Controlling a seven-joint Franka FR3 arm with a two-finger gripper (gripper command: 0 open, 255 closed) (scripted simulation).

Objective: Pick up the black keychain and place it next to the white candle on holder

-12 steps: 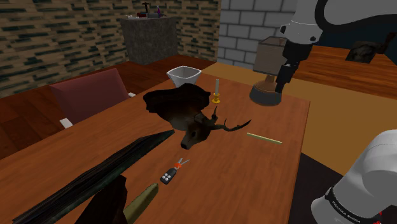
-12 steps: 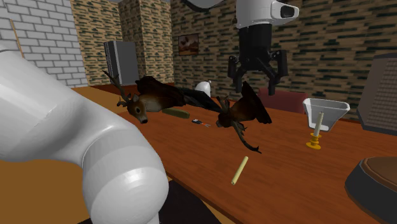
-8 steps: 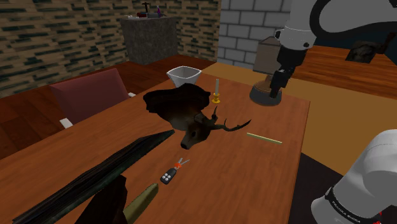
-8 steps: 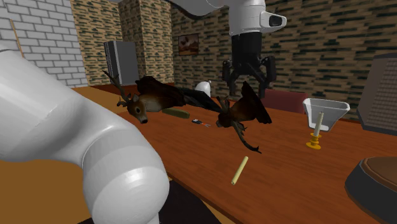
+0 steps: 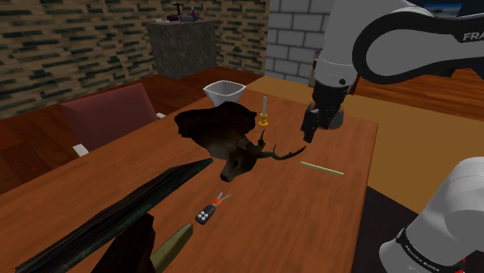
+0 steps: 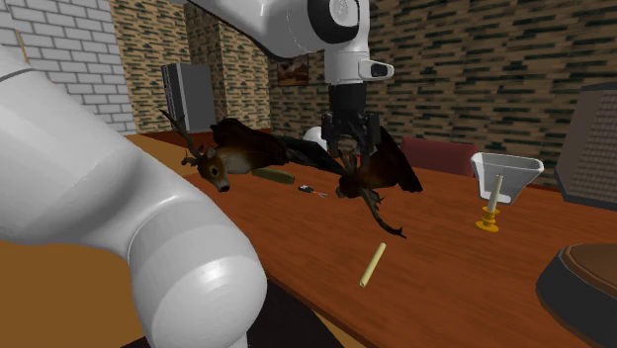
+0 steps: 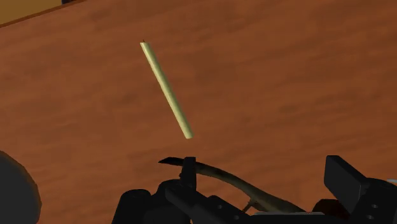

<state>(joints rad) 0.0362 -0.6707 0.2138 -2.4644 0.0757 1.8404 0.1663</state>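
Black keychain (image 5: 205, 213) lies near the front of the wooden table (image 5: 310, 217) in the shoulder view, well apart from the gripper (image 5: 309, 133) above the deer head (image 5: 239, 160). The wrist view settles it: fingers (image 7: 347, 183) spread, empty, a pale stick (image 7: 167, 89) beyond. Farthest back stands the white bowl.

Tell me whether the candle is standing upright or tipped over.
Upright. The candle stands vertical in its yellow holder on the wooden table, beside the white bowl.
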